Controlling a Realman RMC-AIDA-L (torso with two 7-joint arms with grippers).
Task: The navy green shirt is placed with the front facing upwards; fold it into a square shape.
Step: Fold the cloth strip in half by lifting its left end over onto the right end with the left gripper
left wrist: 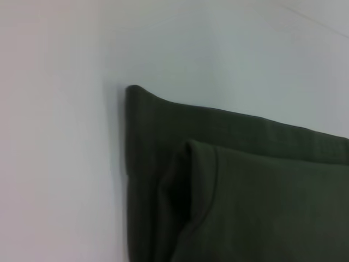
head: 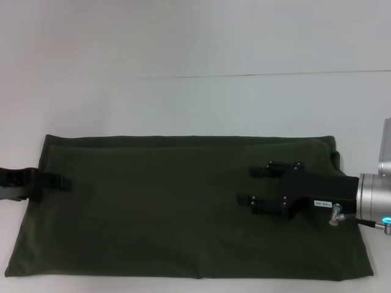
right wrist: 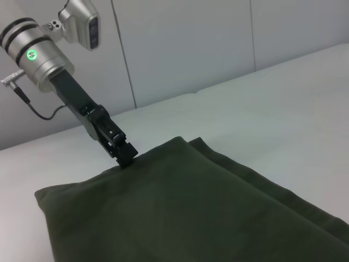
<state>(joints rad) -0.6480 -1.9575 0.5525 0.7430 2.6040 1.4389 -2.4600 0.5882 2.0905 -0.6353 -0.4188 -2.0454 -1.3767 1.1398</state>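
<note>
A pale table (head: 195, 55) carries the navy green shirt (head: 183, 207), folded into a wide band, plain side up. The left gripper (head: 61, 182) pinches its left edge; the right gripper (head: 252, 187) hovers spread over its right part

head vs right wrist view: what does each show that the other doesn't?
Head view only: the right gripper, jaws apart, above the dark olive-green folded cotton shirt, and the shirt's full long rectangular outline. Right wrist view only: the left gripper whole on its silver arm, tip at the shirt's edge, plus the grey wall panels behind. Both: the shirt on the white table.
</note>
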